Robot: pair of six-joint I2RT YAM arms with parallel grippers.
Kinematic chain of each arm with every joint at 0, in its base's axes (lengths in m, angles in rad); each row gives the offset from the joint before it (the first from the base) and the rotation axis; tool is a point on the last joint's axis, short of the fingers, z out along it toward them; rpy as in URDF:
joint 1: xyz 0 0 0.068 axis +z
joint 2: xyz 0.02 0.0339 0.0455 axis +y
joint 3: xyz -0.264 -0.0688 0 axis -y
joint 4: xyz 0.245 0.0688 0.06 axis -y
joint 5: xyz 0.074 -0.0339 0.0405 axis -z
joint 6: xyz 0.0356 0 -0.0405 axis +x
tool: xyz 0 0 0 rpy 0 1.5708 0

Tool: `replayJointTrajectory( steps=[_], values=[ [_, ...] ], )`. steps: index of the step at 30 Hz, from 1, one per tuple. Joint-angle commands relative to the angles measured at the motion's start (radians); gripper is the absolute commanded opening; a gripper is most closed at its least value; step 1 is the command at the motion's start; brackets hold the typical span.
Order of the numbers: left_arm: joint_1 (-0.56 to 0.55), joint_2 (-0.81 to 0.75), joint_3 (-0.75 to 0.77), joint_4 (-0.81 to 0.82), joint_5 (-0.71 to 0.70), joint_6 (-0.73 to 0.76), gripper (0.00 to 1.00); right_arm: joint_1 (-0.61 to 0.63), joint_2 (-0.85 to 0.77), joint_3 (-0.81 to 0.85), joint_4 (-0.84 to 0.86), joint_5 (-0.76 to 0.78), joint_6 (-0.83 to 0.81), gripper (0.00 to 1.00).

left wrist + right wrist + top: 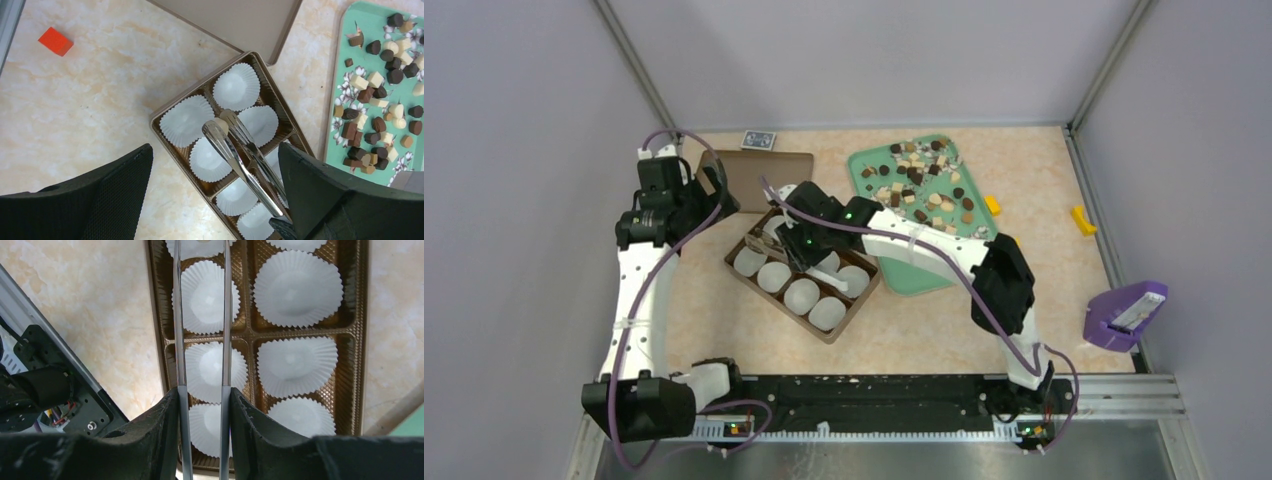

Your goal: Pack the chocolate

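Observation:
Many small dark, tan and cream chocolate pieces (919,180) lie on a green tray (924,275), also in the left wrist view (380,100). A brown box (824,335) holds several empty white paper cups (186,120). My right gripper (799,240) (202,395) is shut on metal tongs (177,315) over the box. The tong tips pinch one cream chocolate piece (220,124) above the cups. My left gripper (709,190) (215,150) is open and empty, left of the box and above it.
The box lid (759,170) lies flat behind the box. A card pack (759,140) lies at the back. Two yellow blocks (992,204) (1081,220) lie right of the tray. A purple holder (1124,315) stands at the right. A red block (56,41) lies on the table.

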Motion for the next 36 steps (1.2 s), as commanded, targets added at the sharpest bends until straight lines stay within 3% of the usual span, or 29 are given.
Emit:
replayJointTrajectory(
  steps=[1,12,25,36],
  values=[
    [0.005,-0.031,0.019,-0.029,-0.037,0.023,0.99,0.027,0.038,0.087,0.038,-0.013,-0.016,0.27],
    [0.005,-0.039,0.008,-0.033,-0.039,0.030,0.99,0.027,0.129,0.156,0.032,0.017,-0.012,0.29],
    [0.005,-0.050,0.005,-0.043,-0.045,0.049,0.99,0.028,0.158,0.186,0.021,0.031,-0.012,0.45],
    [0.005,-0.052,0.008,-0.050,-0.088,0.054,0.99,0.028,0.099,0.173,0.038,0.048,-0.017,0.36]
  ],
)
